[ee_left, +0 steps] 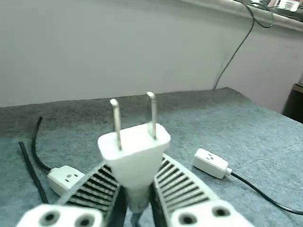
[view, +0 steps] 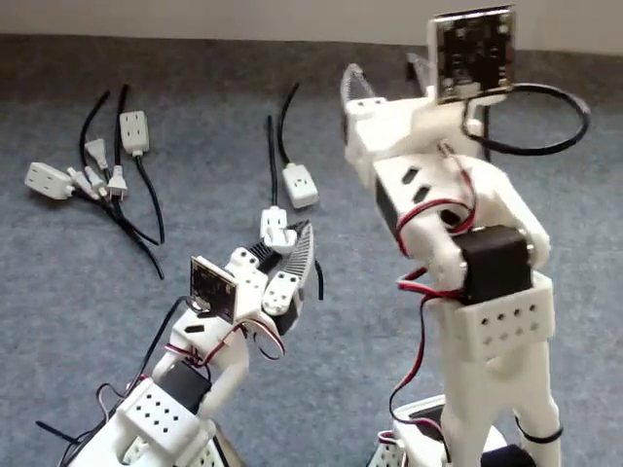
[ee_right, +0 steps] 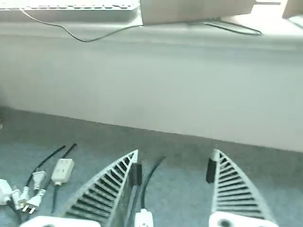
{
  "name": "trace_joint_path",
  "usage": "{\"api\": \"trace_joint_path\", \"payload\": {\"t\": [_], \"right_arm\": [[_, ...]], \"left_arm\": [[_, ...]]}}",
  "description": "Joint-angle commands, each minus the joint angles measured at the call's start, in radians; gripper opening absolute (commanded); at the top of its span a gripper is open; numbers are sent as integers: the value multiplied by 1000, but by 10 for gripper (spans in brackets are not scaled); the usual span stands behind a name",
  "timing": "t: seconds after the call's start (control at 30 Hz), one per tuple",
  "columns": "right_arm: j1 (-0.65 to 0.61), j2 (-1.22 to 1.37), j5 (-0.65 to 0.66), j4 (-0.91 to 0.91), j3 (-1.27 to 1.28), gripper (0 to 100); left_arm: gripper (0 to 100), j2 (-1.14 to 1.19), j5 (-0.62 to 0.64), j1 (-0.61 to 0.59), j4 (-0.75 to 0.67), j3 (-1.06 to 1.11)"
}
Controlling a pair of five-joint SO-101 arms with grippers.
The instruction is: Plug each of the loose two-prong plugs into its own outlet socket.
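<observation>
Your left fingers (ee_left: 180, 182) gripped the two-prong plug (ee_left: 135, 151), prongs forward, just short of the outlet socket (view: 300, 185). Your right fingers (ee_right: 104, 189) stood partly open, empty, high above the table.

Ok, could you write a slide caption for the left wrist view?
Left gripper shut on a white two-prong plug, prongs pointing outward; two outlet sockets lie on the table beyond.

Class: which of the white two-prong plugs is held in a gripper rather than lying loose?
The plug clamped in the left gripper, prongs pointing away from it. The other plugs lie on the carpet.
</observation>
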Motion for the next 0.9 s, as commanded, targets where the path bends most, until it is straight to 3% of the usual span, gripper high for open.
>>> {"api": "trace_joint_path", "payload": {"t": [0.0, 0.13, 0.3, 0.43, 0.6, 0.73, 0.87], "right_arm": [[162, -8, 11, 99, -58, 248], [326, -10, 11, 202, -58, 248], [479, -13, 11, 288, -58, 248], [565, -10, 11, 329, -56, 248], [587, -8, 12, 420, 15, 248], [587, -8, 12, 412, 208, 249], [587, -13, 14, 331, 438, 249]], "left_arm": [[7, -12, -46, -104, 8, -4], [11, -12, -68, -239, 155, 4], [45, -13, -391, -321, 446, -7], [50, -13, -568, -323, 674, -65], [52, -13, -744, -321, 1089, -292], [54, -13, -1005, -335, 1435, -476], [115, -13, -1169, -418, 1602, -558]]}}
